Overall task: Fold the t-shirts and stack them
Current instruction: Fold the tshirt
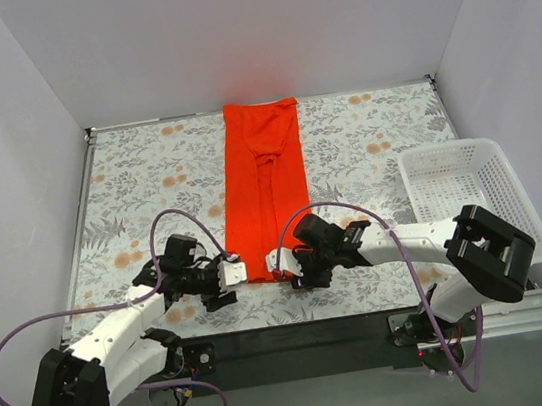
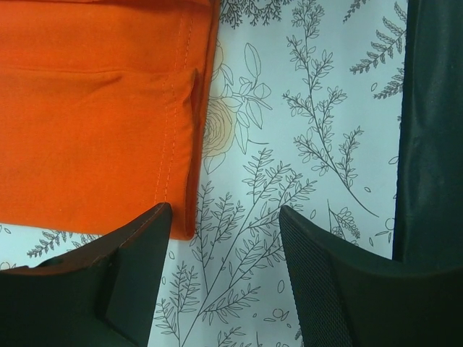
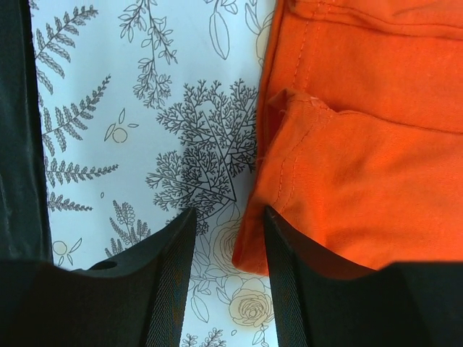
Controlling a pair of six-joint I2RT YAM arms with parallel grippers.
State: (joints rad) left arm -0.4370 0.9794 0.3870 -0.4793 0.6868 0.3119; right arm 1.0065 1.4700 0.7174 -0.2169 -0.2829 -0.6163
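Note:
One orange-red t-shirt (image 1: 264, 189) lies on the floral mat (image 1: 127, 183), folded lengthwise into a narrow strip running from the far edge to near the arms. My left gripper (image 1: 231, 272) is open at the strip's near left corner; in the left wrist view the shirt's hemmed corner (image 2: 94, 123) lies just past one finger (image 2: 137, 260), and bare mat shows between the fingers. My right gripper (image 1: 277, 262) is open at the near right corner; the shirt corner (image 3: 347, 173) sits beside and partly under its right finger (image 3: 289, 275).
A white plastic basket (image 1: 467, 194) stands on the right side of the mat. White walls enclose the mat at back and sides. Purple cables loop off both arms. A dark strip runs along the table's near edge.

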